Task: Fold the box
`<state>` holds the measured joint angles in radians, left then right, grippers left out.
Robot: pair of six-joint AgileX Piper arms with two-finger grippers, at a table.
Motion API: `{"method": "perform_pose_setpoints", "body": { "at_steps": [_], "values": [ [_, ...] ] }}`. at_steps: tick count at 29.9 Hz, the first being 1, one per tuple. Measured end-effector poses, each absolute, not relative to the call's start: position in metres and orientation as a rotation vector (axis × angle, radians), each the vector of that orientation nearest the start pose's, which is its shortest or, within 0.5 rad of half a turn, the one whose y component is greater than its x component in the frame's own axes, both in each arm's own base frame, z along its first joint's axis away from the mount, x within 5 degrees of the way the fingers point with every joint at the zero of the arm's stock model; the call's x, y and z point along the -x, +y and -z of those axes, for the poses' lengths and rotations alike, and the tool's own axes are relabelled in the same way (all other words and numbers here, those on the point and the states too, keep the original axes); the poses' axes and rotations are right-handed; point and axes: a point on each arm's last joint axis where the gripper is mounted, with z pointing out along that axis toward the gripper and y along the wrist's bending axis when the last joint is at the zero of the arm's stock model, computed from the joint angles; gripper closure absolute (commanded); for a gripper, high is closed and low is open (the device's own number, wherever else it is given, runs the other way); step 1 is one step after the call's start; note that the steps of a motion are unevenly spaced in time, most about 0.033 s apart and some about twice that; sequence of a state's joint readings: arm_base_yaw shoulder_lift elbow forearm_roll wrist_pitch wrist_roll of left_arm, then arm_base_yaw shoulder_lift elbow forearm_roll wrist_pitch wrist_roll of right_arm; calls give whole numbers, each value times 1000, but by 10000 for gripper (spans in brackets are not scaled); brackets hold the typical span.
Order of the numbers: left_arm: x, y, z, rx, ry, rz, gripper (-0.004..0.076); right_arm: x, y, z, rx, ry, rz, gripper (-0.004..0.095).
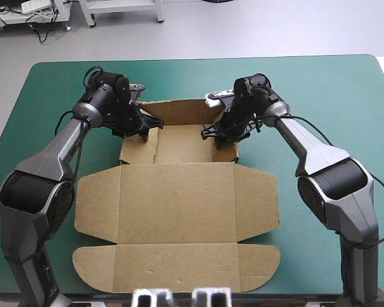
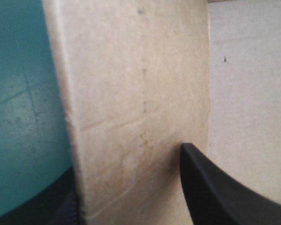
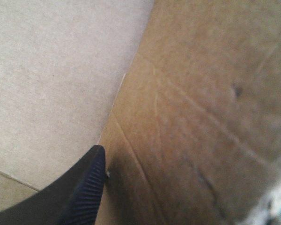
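The brown box (image 1: 176, 192) lies in the middle of the teal-green table (image 1: 333, 96). Its near panels and rounded lid flap (image 1: 179, 268) are flat, while the far wall (image 1: 179, 110) and two short side walls stand up. My left gripper (image 1: 143, 130) is at the far left side wall. In the left wrist view that wall (image 2: 140, 93) runs between my two black fingers (image 2: 215, 192), which are all but shut on it. My right gripper (image 1: 221, 135) is at the far right side wall. Its wrist view shows one finger (image 3: 84, 192) against the board (image 3: 201, 93); the other is hidden behind it.
The lid flap reaches close to the table's near edge. Bare teal-green cover (image 1: 45, 96) lies to the left, right and far side of the box. In the left wrist view, cover (image 2: 23, 117) shows outside the left wall.
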<state>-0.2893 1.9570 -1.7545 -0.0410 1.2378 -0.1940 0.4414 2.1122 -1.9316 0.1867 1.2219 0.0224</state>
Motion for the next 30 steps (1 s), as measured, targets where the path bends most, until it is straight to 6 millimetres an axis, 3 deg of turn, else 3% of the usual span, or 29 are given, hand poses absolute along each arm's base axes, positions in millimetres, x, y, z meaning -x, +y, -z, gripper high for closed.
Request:
{"method": "perform_pose_setpoints", "body": {
  "at_steps": [10, 18, 24, 30],
  "values": [
    [-395, -122, -274, -125, 2934, 141, 309, -416, 196, -273, 473, 2822, -369, 433],
    [-403, -115, -285, -130, 2871, 8, 309, -424, 181, -277, 376, 2822, -388, 431],
    [-410, -116, -318, -129, 2758, 42, 315, -425, 182, -299, 369, 2753, -431, 431],
    [-393, -111, -376, -119, 2602, 91, 326, -411, 177, -353, 373, 2613, -461, 431]
  ]
}}
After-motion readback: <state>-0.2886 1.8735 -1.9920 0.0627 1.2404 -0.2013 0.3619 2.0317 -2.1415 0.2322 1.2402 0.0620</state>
